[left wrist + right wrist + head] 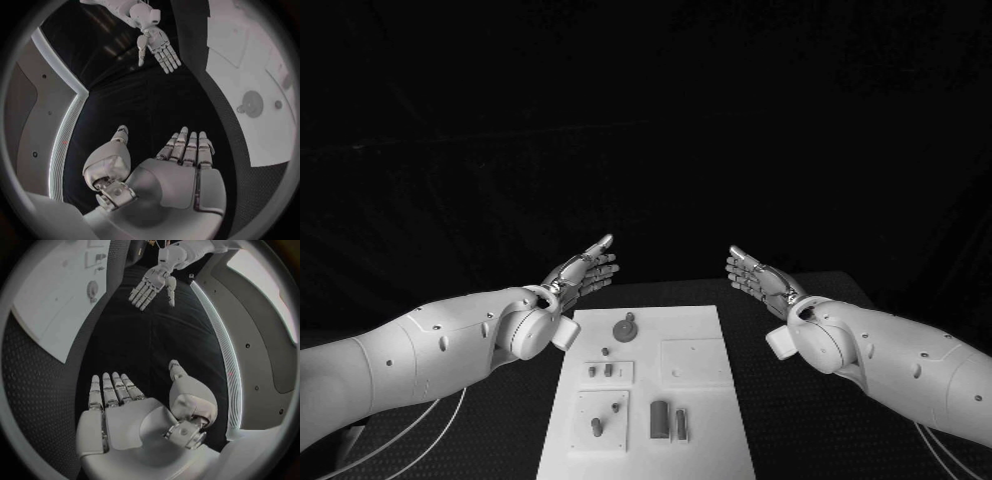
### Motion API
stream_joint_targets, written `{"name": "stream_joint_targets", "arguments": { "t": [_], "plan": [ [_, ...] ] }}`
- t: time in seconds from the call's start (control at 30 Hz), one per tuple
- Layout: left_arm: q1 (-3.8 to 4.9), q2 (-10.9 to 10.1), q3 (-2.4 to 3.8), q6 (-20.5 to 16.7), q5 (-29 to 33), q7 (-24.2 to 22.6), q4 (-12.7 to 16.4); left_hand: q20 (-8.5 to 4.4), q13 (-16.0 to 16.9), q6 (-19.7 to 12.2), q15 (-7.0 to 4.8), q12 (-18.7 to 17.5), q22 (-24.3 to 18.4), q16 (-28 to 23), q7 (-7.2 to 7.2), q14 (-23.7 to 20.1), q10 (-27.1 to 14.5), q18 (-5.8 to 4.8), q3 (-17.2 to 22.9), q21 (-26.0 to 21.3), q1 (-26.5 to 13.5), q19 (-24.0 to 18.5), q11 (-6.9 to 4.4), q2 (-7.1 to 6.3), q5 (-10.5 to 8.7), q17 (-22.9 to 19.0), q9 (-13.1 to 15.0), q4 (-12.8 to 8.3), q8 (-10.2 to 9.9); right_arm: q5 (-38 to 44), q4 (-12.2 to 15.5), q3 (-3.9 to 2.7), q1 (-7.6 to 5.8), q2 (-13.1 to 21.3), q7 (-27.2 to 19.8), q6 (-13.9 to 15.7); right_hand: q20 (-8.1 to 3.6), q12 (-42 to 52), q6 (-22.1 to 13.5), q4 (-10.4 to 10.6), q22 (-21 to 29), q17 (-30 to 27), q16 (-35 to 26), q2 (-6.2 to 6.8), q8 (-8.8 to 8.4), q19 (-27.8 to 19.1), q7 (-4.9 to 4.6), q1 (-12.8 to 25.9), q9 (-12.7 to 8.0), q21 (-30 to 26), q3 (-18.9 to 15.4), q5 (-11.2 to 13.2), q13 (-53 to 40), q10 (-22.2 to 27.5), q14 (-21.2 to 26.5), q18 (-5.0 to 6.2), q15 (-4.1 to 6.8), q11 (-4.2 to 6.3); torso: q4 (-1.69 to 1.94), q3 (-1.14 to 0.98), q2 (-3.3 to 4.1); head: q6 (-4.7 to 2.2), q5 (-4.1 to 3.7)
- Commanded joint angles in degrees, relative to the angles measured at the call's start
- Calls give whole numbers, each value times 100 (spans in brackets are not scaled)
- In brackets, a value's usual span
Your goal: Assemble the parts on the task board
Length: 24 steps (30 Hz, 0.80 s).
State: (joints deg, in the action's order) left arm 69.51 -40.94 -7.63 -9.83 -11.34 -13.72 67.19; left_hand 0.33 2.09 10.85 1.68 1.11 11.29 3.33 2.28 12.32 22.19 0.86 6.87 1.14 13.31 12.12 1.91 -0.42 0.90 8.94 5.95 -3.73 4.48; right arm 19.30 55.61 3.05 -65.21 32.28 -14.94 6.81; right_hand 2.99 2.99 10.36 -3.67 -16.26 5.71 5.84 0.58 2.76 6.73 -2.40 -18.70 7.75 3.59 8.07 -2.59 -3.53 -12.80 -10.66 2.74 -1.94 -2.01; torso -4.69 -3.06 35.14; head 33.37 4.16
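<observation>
The white task board (653,430) lies in the middle of the black table. On it are a round grey part (627,328) at the far end, small grey pegs (599,370) in a square block, and two upright grey pieces (666,420) near the front. My left hand (581,270) hovers beyond the board's far left corner, fingers straight and apart, holding nothing. My right hand (762,279) is raised past the far right corner, also flat and empty. The left wrist view shows my left hand (181,160) and the right hand (157,47); the right wrist view shows my right hand (119,405).
A raised white square plate (694,362) sits on the board's right half. The black table (805,440) extends on both sides of the board. Thin cables (423,430) hang beneath my left arm. The board's edge (250,100) appears in the left wrist view.
</observation>
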Motion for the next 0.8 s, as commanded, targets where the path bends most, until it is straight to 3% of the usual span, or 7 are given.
{"name": "stream_joint_targets", "arguments": {
  "t": [0.03, 0.17, 0.23, 0.4, 0.5, 0.7, 0.8],
  "plan": [
    [-102, -40, 78, -623, 219, -337, 272, -33, -209, -1085, -168, -111, -1129, -333, -228, -1232, -2219, -86, -687, -114, -1331, -1212, -191, 42, -90, -894, -595, 373, -448, -313, 364, -34, 41, 110, -286, 597, -299, -299, -1036, 367, 1626, -571, -584, -58, -276, -673, 240, 1870, -775, -359, -807, 259, 353, 1280, 1066, -274, 194, 201, 258, 169, -217, 53, -213],
    [-313, -125, 252, -1335, 452, -660, 781, -33, -209, -1085, -168, -111, -1129, -333, -228, -1232, -2219, -86, -687, -114, -1331, -1212, -191, 42, -90, -894, -595, 373, -448, -681, 1062, -96, 146, 367, -559, 1310, -299, -299, -1036, 367, 1626, -571, -584, -58, -276, -673, 240, 1870, -775, -359, -807, 259, 353, 1280, 1066, -274, 194, 201, 421, 275, -355, 90, -370],
    [-421, -169, 340, -1698, 570, -824, 1041, -33, -209, -1085, -168, -111, -1129, -333, -228, -1232, -2219, -86, -687, -114, -1331, -1212, -191, 42, -90, -894, -595, 373, -448, -868, 1418, -127, 200, 498, -698, 1673, -299, -299, -1036, 367, 1626, -571, -584, -58, -276, -673, 240, 1870, -775, -359, -807, 259, 353, 1280, 1066, -274, 194, 201, 457, 298, -385, 98, -404],
    [-693, -278, 564, -2614, 868, -1238, 1694, -33, -209, -1085, -168, -111, -1129, -333, -228, -1232, -2219, -86, -687, -114, -1331, -1212, -191, 42, -90, -894, -595, 373, -448, -1372, 2375, -211, 345, 851, -1072, 2650, -299, -299, -1036, 367, 1626, -571, -584, -58, -276, -673, 240, 1870, -775, -359, -807, 259, 353, 1280, 1066, -274, 194, 201, 469, 306, -396, 101, -416],
    [-799, -320, 651, -2971, 985, -1400, 1949, -33, -209, -1085, -168, -111, -1129, -333, -228, -1232, -2219, -86, -687, -114, -1331, -1212, -191, 42, -90, -894, -595, 373, -448, -1588, 2785, -248, 407, 1002, -1232, 3069, -299, -299, -1036, 367, 1626, -571, -584, -58, -276, -673, 240, 1870, -775, -359, -807, 259, 353, 1280, 1066, -274, 194, 201, 469, 306, -396, 101, -416],
    [-925, -371, 755, -3395, 1123, -1592, 2252, -33, -209, -1085, -168, -111, -1129, -333, -228, -1232, -2219, -86, -687, -114, -1331, -1212, -191, 42, -90, -894, -595, 373, -448, -1877, 3333, -296, 489, 1203, -1446, 3628, -299, -299, -1036, 367, 1626, -571, -584, -58, -276, -673, 240, 1870, -775, -359, -807, 259, 353, 1280, 1066, -274, 194, 201, 469, 306, -396, 101, -416],
    [-935, -375, 763, -3429, 1134, -1607, 2277, -33, -209, -1085, -168, -111, -1129, -333, -228, -1232, -2219, -86, -687, -114, -1331, -1212, -191, 42, -90, -894, -595, 373, -448, -1926, 3426, -304, 503, 1238, -1482, 3723, -299, -299, -1036, 367, 1626, -571, -584, -58, -276, -673, 240, 1870, -775, -359, -807, 259, 353, 1280, 1066, -274, 194, 201, 469, 306, -396, 101, -416]
  ]
}}
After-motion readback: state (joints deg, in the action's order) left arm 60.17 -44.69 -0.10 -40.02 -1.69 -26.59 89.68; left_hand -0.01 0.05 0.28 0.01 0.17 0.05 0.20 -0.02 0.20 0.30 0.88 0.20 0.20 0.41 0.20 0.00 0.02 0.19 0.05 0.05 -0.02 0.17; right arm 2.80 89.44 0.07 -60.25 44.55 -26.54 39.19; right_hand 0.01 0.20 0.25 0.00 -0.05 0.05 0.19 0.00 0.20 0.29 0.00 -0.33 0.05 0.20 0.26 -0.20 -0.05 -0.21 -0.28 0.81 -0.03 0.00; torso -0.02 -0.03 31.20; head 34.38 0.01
